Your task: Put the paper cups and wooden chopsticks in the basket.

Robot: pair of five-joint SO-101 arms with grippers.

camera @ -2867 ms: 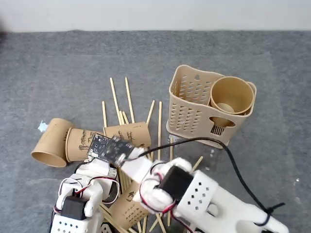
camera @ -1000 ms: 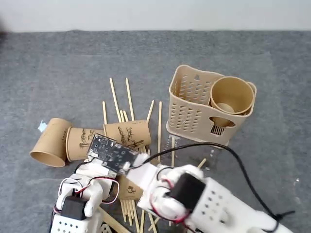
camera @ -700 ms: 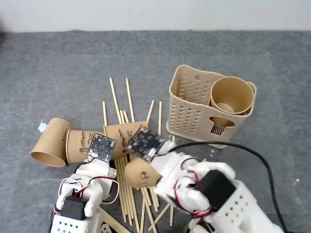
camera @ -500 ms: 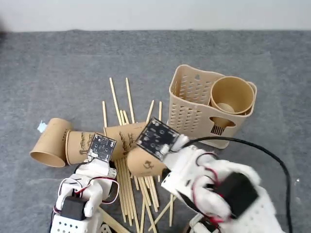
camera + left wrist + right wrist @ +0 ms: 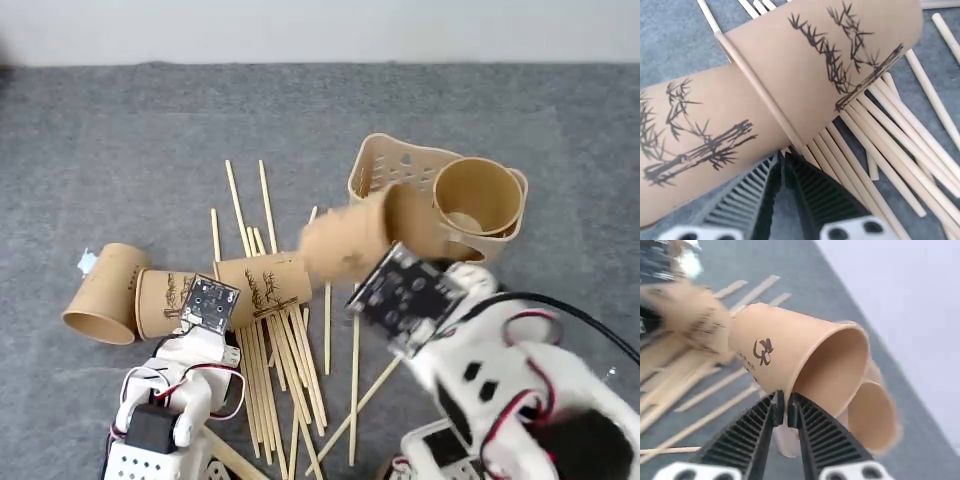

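Note:
My right gripper (image 5: 783, 408) is shut on the rim of a paper cup (image 5: 790, 357), held in the air on its side just in front of the beige basket (image 5: 385, 165); the high view shows this cup (image 5: 345, 240) blurred. Another cup (image 5: 478, 195) stands inside the basket. Three more cups lie on the mat: two nested end to end (image 5: 100, 293) (image 5: 165, 298) and one (image 5: 262, 283) beside them at the left. Wooden chopsticks (image 5: 290, 360) are scattered around and under them. My left gripper (image 5: 784, 162) is shut with nothing in it, right against the lying cups (image 5: 805, 75), where the rim of one nested cup runs around the other.
The grey mat (image 5: 150, 130) covers the table. The left arm's body (image 5: 165, 410) sits at the near left edge and the right arm's white body (image 5: 520, 400) at the near right. A small pale scrap (image 5: 88, 261) lies by the leftmost cup.
The right arm lifted a cup from the near pile and swung it up and to the right, toward the basket. The left arm stayed still.

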